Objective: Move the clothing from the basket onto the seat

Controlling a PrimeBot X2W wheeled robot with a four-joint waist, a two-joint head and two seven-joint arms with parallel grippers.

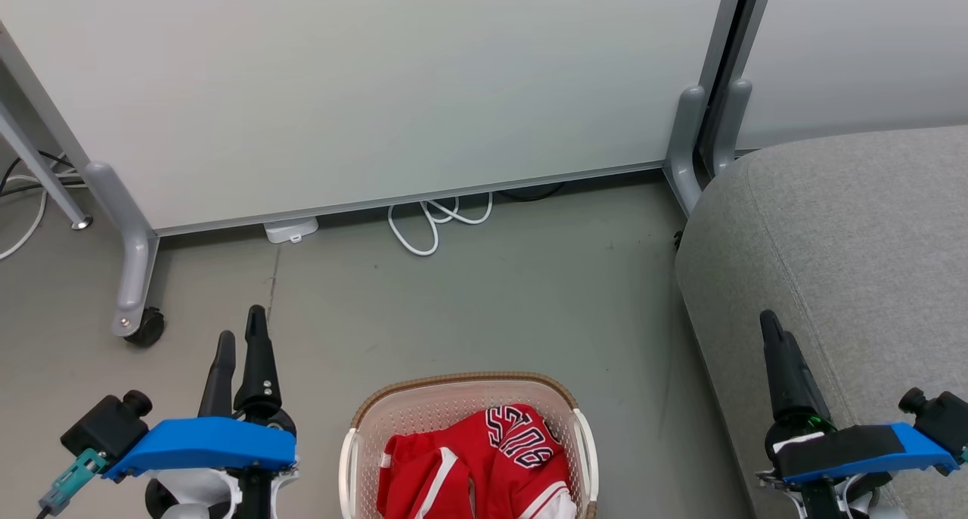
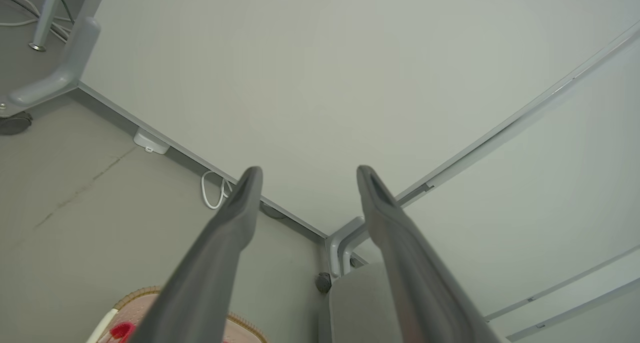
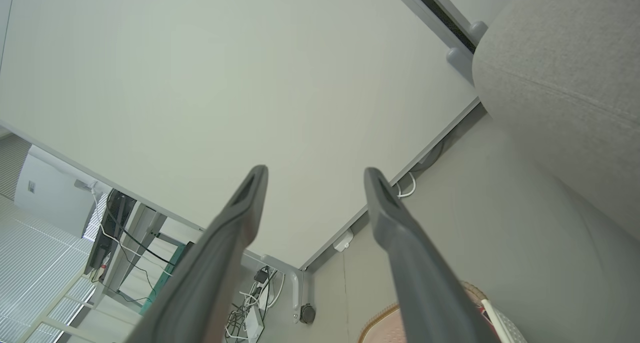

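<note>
1. 2 tools, the left tool [image 1: 242,324] and the right tool [image 1: 775,330], are both spread wide and empty.
2. 1 basket [image 1: 461,380] on the floor holds the red clothing [image 1: 469,466], seemingly 2 pieces. The first pickup is pending, and it calls for reaching down and pinching fabric.
3. 1 grey seat [image 1: 854,247] stands to the right.

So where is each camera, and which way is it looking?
Head view: up on the robot's head, looking forward and down at the basket with the clothing and the seat; left pincer and right pincer show.
Left wrist view: on the left wrist, looking along its open fingers toward the white panel.
Right wrist view: on the right wrist, along its open fingers toward the same panel.
Shared: all three show basket, seat and panel.
</note>
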